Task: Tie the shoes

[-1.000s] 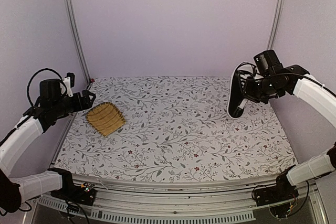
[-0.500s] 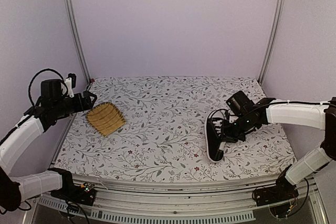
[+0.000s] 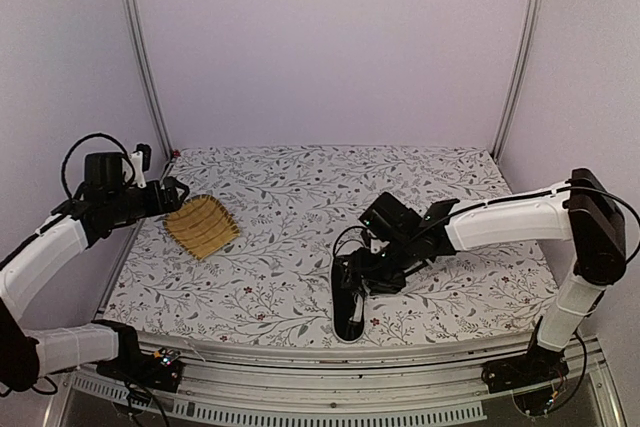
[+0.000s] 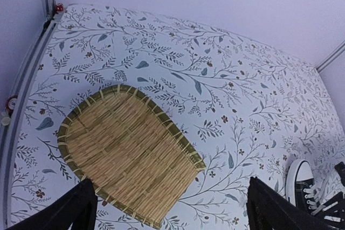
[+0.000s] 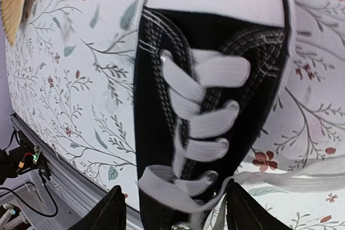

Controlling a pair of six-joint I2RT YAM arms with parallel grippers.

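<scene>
Top external: right gripper (image 3: 367, 275), jaws just parted, sets the black sneaker (image 3: 349, 315) down at six o'clock; left gripper (image 3: 172, 191) gapes wide; tying can likely start.

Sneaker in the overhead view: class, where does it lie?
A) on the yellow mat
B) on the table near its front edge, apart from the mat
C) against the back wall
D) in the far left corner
B: the sneaker lies on the table close to its front edge, well apart from the yellow mat at the left.
</scene>
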